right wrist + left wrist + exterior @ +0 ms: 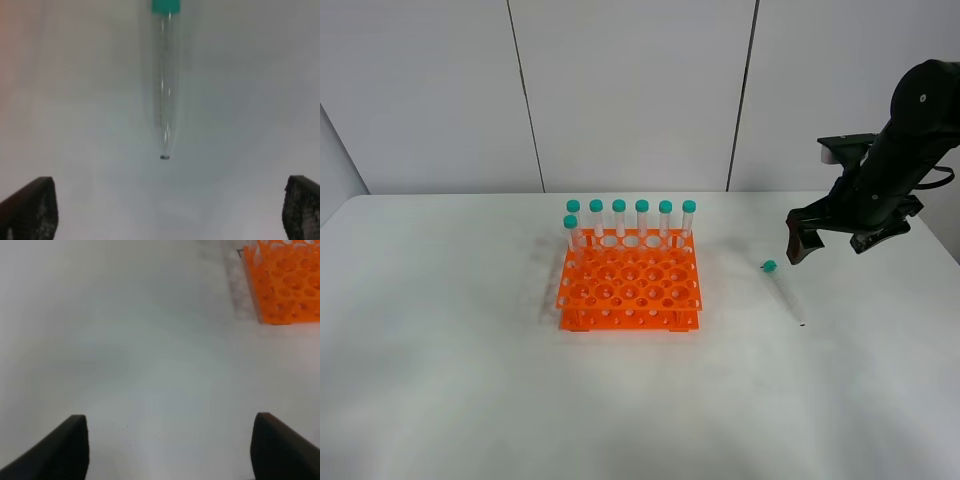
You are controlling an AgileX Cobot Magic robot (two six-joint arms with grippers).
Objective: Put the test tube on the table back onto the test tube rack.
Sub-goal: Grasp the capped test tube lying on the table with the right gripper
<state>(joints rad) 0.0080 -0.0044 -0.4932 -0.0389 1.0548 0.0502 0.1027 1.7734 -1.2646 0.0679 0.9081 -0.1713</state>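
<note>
- The step in hand looks like the approach to the pick: nothing is held yet, and the test tube (786, 296) lies flat on the tabletop (440, 380).
- The tube lies on the right side of the test tube rack (630, 285), near it but clearly apart. Its cap end is the closer to the rack and its tip slants away from it.
- The right claw (166, 210) hangs above the tabletop, further from the rack than the tube is. Its jaws are spread wide and touch nothing.
- In the right wrist view the tube runs lengthwise ahead of the claw, about centred between the two jaws, with its pointed tip towards the claw.
- The left claw (170, 450) is also spread wide and empty, over bare tabletop well to the left of the rack. It seems to play no part for now.
- Next move, as I judge it: bring the right claw down until its jaws straddle the tube's body, then close on it. After that the tube must be lifted, turned tip-down and lowered into a free hole.
- The tube is slim and clear, with a teal-green cap and a tapering tip. Being round and smooth, it may roll or slip if pinched off-centre.
- Seven matching tubes (642, 215) stand upright at the rack's back, and most holes are free.
</note>
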